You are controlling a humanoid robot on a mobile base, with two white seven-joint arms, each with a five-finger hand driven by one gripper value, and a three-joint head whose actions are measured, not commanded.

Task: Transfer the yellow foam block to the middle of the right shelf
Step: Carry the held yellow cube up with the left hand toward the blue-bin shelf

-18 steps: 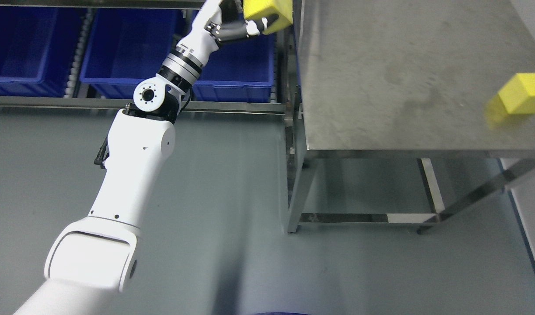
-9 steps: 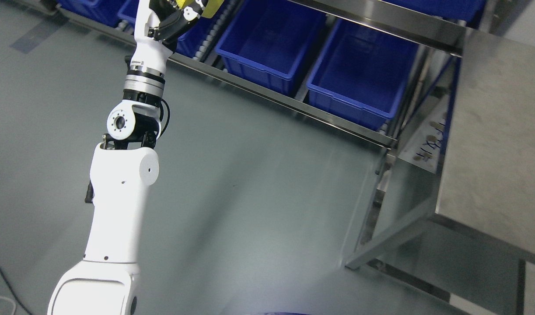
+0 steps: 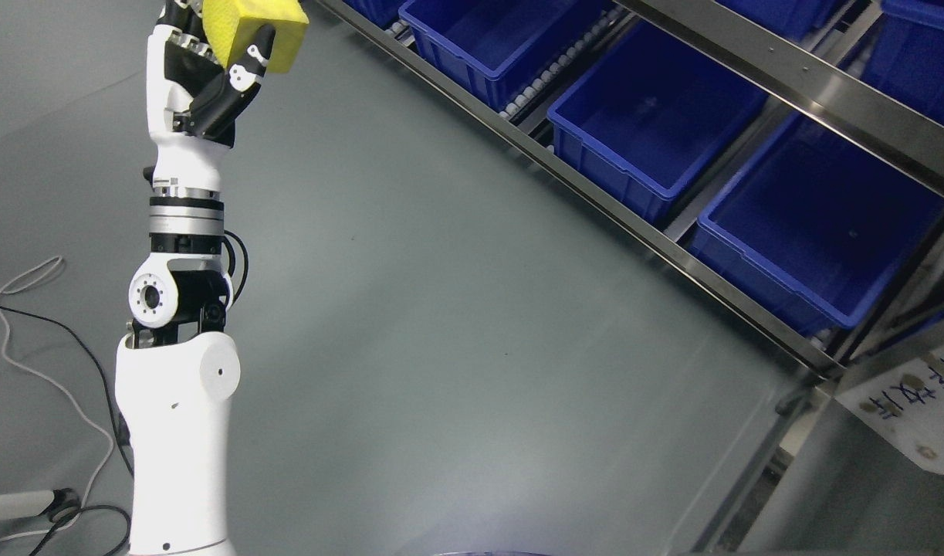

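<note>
My left hand (image 3: pixel 217 58) is raised at the upper left of the head view, its fingers curled around a yellow foam block (image 3: pixel 257 29). The block is held in the air over the grey floor, well apart from the shelf. A metal shelf rack (image 3: pixel 672 232) runs diagonally from the top middle to the lower right, holding several blue bins (image 3: pixel 649 123) on roller tracks. The left arm (image 3: pixel 178 386) rises straight up from the bottom left. The right arm is out of view.
Grey floor (image 3: pixel 441 347) fills the middle. Black and white cables (image 3: pixel 24 324) lie on the floor at the left edge. A white labelled tag (image 3: pixel 911 409) hangs on a metal frame at the lower right.
The whole picture has swung right, so the camera has turned: the steel table has left view and the shelf rack now sits at the right. My left hand still holds the yellow block.
</note>
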